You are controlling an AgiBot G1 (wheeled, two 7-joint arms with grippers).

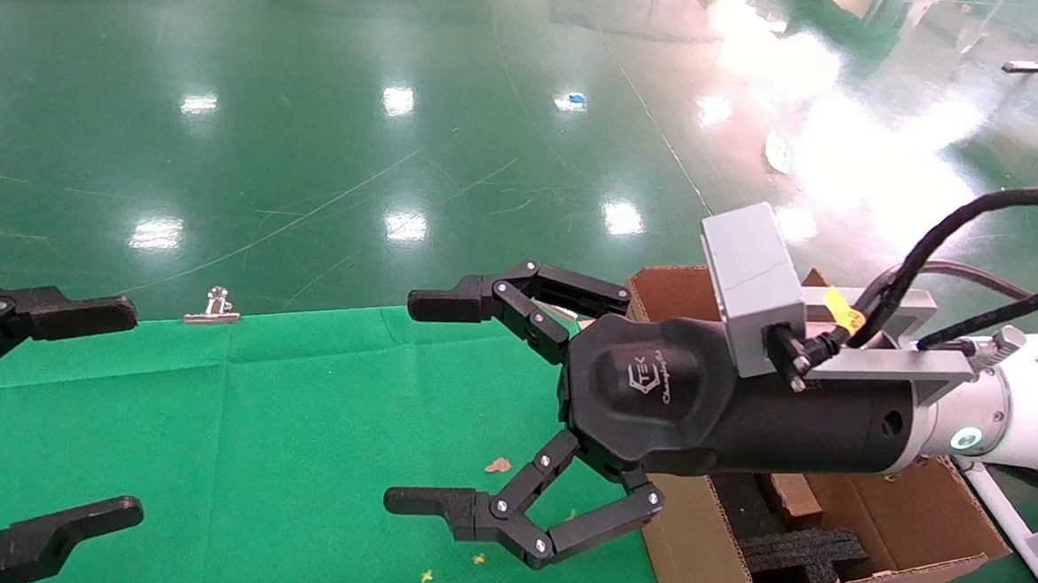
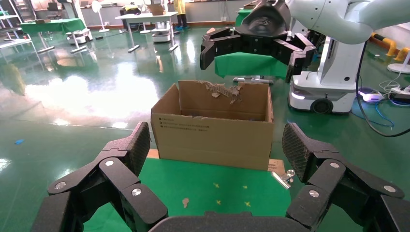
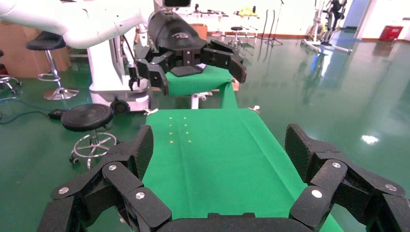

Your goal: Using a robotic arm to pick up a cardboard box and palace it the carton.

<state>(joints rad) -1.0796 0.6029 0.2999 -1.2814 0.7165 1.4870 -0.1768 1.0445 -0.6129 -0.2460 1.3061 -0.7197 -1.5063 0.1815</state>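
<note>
**Right hand spread and empty beside the carton**

Right hand (image 1: 424, 402) hangs over the green surface (image 1: 299, 422) with its fingers spread wide and nothing between them. It points toward the robot's left, away from the carton (image 1: 906, 525), and its white arm (image 1: 1024, 407) crosses above the carton's open top. Left hand (image 1: 126, 409) waits at the surface's left edge, also spread and empty.

From the head view the carton's near part and a far corner show, with black foam (image 1: 803, 555) and a brown piece that may be the small box, too hidden to tell, inside. From the left wrist the whole carton (image 2: 212, 125) is seen: it stands upright at the far end of the surface, long side facing that camera, flaps up, back edge torn, black print on its face. The right hand (image 2: 251, 46) hovers above it there. A metal clip (image 2: 283, 178) lies at the surface edge near the carton's corner.

From the right wrist the carton is out of sight; the view runs along the surface (image 3: 212, 159) to the left hand (image 3: 193, 58).
</note>
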